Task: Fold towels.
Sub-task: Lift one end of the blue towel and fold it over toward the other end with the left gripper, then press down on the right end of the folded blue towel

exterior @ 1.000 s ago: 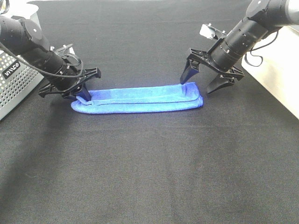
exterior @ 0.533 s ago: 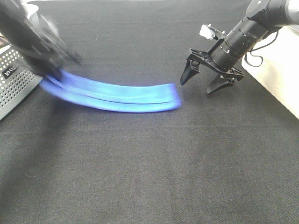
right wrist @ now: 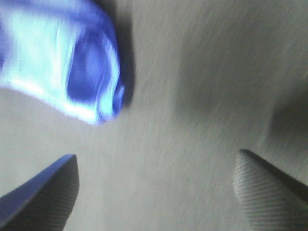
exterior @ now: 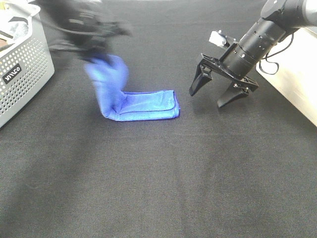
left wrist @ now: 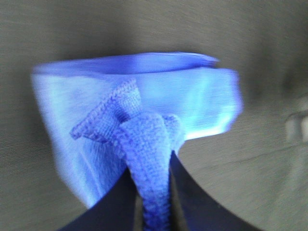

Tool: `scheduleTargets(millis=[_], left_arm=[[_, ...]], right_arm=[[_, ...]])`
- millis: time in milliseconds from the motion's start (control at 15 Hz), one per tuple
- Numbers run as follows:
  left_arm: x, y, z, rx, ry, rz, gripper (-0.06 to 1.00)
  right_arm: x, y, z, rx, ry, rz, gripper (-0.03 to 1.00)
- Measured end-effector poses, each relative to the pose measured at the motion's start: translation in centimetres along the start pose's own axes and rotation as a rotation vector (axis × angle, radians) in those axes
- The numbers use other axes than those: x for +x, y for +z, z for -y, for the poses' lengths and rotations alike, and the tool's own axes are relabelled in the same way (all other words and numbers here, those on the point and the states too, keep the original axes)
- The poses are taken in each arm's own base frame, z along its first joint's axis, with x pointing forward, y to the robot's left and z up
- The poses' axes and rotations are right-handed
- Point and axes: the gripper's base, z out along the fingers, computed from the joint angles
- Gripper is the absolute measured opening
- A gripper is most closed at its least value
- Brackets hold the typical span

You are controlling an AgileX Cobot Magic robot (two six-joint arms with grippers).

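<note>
A blue towel, folded into a long strip, lies on the black table. My left gripper is shut on the towel's left end and holds it lifted above the rest, blurred by motion. In the left wrist view the bunched towel edge sits pinched between the fingers. My right gripper is open and empty, just right of the towel's right end. The towel end also shows in the right wrist view, beyond the spread fingertips.
A grey perforated basket holding some items stands at the left edge. A light-coloured surface borders the table at the right. The black table stretches toward the front.
My left gripper has lifted the towel's left end and swung it up and to the right, dragging the towel leftward away from the right gripper. The right gripper has stayed open, nearly still.
</note>
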Motion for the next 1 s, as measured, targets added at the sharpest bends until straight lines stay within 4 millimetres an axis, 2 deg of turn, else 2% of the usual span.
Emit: scheduleTargets(millis=[133, 267, 400, 467, 533, 600, 733, 800, 933, 1000], left_arm=[[0.3, 3.3, 2.0, 0.012, -0.025, -0.027, 0.08], [0.5, 5.9, 3.1, 0.018, -0.054, -0.042, 0.14], [0.8, 8.0, 4.4, 0.049, -0.089, -0.030, 0.33], [0.8, 8.2, 5.1, 0.081, -0.105, -0.018, 0.44], [0.8, 8.1, 5.8, 0.121, -0.124, -0.003, 0.53], [0.6, 7.9, 6.4, 0.153, -0.138, 0.010, 0.57], [-0.5, 6.4, 6.9, 0.184, -0.078, 0.059, 0.60], [-0.5, 6.4, 6.9, 0.184, -0.078, 0.059, 0.60], [-2.7, 4.0, 5.7, 0.170, -0.021, 0.132, 0.60], [-4.0, 2.5, 4.3, 0.146, -0.015, 0.173, 0.60]], right_arm=[[0.2, -0.4, -0.3, -0.007, -0.005, -0.016, 0.82], [0.2, -2.3, -1.2, -0.002, -0.029, 0.022, 0.82], [0.4, -4.2, -2.1, 0.019, -0.062, 0.059, 0.82], [0.5, -4.7, -2.3, 0.022, -0.070, 0.064, 0.82], [0.5, -5.0, -2.5, 0.023, -0.074, 0.065, 0.82], [0.6, -5.2, -2.6, 0.023, -0.077, 0.066, 0.82], [0.6, -5.3, -2.7, 0.012, -0.074, 0.068, 0.82], [0.6, -5.3, -2.7, 0.012, -0.074, 0.068, 0.82], [0.5, -5.3, -3.4, -0.055, -0.061, 0.082, 0.82], [0.4, -5.1, -4.3, -0.112, -0.068, 0.094, 0.82]])
